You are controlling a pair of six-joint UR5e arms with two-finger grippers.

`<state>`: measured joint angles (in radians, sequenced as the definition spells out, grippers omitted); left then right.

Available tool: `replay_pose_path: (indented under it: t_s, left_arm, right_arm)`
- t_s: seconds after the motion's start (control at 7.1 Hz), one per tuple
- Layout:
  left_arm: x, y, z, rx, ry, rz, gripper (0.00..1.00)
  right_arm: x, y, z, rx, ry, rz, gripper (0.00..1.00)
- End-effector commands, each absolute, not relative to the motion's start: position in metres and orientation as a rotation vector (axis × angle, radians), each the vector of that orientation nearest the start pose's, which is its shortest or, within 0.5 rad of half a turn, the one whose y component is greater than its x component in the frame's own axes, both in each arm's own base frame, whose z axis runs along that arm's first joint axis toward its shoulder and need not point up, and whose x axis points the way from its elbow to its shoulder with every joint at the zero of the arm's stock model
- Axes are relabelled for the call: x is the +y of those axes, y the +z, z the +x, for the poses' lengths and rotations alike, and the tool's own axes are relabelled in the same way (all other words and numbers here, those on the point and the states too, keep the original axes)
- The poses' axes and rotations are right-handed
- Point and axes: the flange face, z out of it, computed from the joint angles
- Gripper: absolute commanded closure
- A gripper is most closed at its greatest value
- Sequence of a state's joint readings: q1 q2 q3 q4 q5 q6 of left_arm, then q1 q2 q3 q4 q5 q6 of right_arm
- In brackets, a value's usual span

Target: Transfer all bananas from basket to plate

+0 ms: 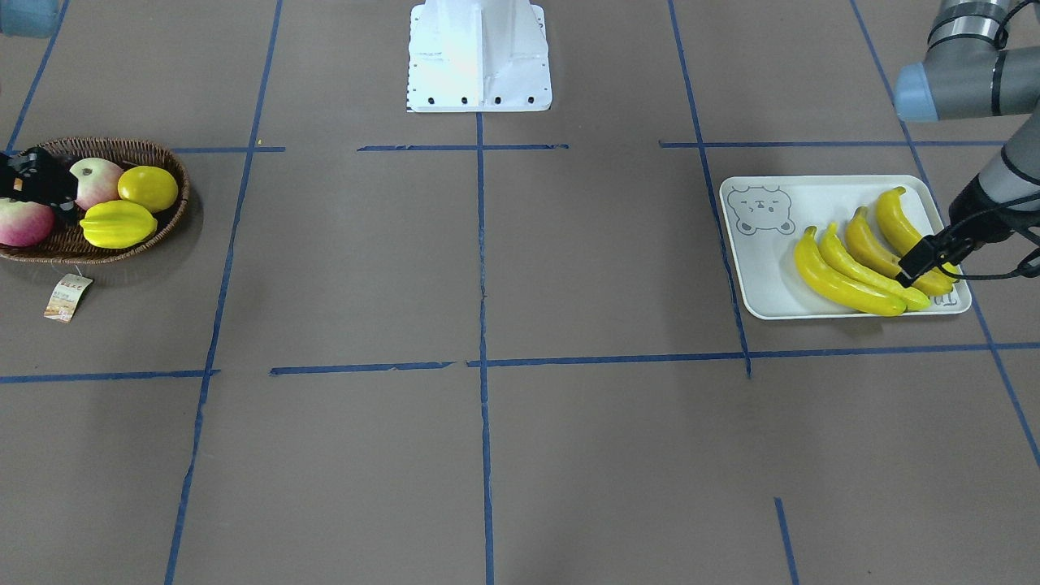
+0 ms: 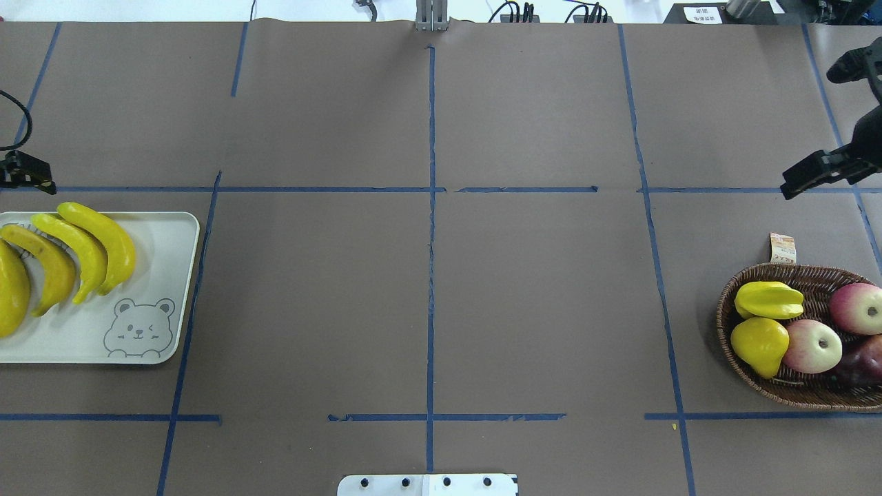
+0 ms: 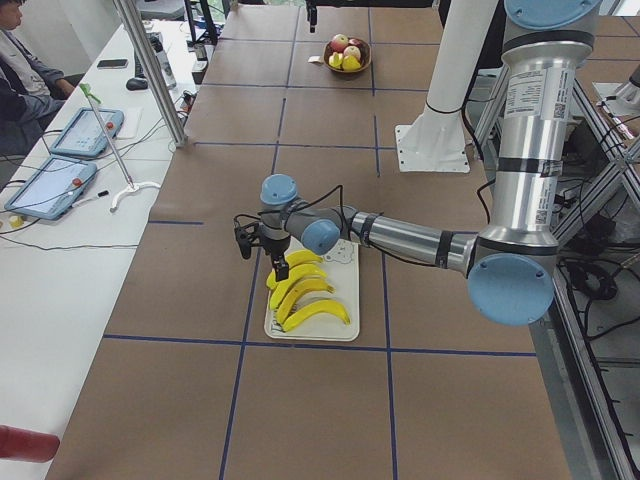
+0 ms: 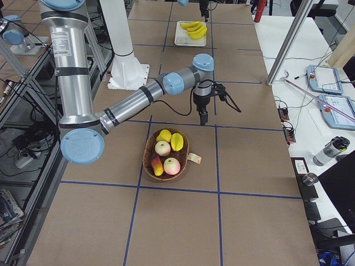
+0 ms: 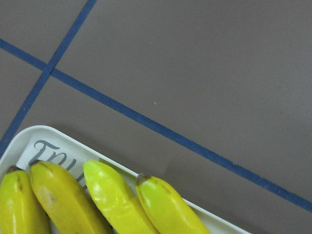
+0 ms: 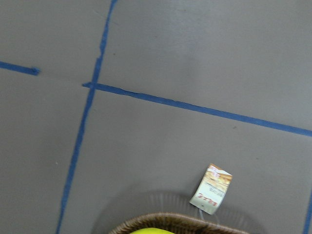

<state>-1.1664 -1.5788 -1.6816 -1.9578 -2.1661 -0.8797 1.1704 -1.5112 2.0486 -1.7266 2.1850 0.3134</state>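
Now | 4 bananas (image 1: 845,288) on plate (image 1: 764,272) | left tool (image 1: 910,275) raised near their tips | opening: wide

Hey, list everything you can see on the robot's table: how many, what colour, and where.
bananas: four, yellow, one browner, side by side on the plate
plate: one, pale, bear drawing, robot's left end
basket: one, brown wicker, robot's right end
apples: two, pink-green, in basket
starfruit: one, yellow, in basket
lemon: one, yellow, in basket
dark red fruit: one, in basket, partly hidden
paper tag: one, beige, beside basket
tape lines: blue, gridding the brown table
left claw: black, hovering by plate
right claw: black, hovering by basket
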Motion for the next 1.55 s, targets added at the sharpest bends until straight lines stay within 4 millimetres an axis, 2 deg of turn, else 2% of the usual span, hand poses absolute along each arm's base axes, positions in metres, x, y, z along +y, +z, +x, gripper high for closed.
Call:
replay_pose_path:
  t_s: [0.0, 0.14, 0.28, 0.42, 0.56, 0.7, 0.85, 0.99, 1.13, 1.27, 1.41]
  left_arm:
    - [-0.507, 0.59, 0.061, 0.701, 0.023, 0.117, 0.0]
    - [-0.508, 0.602, 0.018, 0.657, 0.155, 0.121, 0.0]
    - [-0.503, 0.611, -0.013, 0.642, 0.225, 0.107, 0.0]
    - [-0.498, 0.616, -0.032, 0.64, 0.246, 0.105, 0.0]
    - [-0.49, 0.621, -0.044, 0.694, 0.212, 0.075, 0.0]
    - [-0.482, 0.625, -0.06, 0.766, 0.144, 0.039, 0.0]
    - [-0.478, 0.627, -0.063, 0.767, 0.139, 0.041, 0.0]
    - [-0.455, 0.652, -0.063, 0.767, 0.124, -0.003, 0.0]
    - [-0.451, 0.66, -0.062, 0.767, 0.114, -0.02, 0.0]
    - [-0.45, 0.657, -0.062, 0.77, 0.121, -0.01, 0.0]
    - [-0.458, 0.646, -0.062, 0.753, 0.142, 0.04, 0.0]
  right_arm:
    - [-0.453, 0.49, -0.045, -0.713, -0.292, 0.121, 0.0]
    - [-0.441, 0.536, -0.007, -0.749, -0.334, 0.106, 0.0]
    - [-0.427, 0.586, 0.027, -0.774, -0.357, 0.091, 0.0]
    - [-0.414, 0.626, 0.059, -0.782, -0.353, 0.082, 0.0]
    - [-0.396, 0.651, 0.082, -0.787, -0.281, 0.053, 0.01]
    - [-0.39, 0.654, 0.089, -0.779, -0.232, 0.038, 0.02]
    - [-0.392, 0.647, 0.089, -0.772, -0.121, 0.004, 0.03]
    - [-0.394, 0.646, 0.088, -0.763, -0.078, -0.013, 0.03]
    - [-0.395, 0.646, 0.086, -0.764, -0.08, -0.014, 0.01]
    - [-0.395, 0.646, 0.083, -0.763, -0.085, -0.019, 0.01]
    - [-0.395, 0.647, 0.082, -0.766, -0.084, -0.022, 0.0]
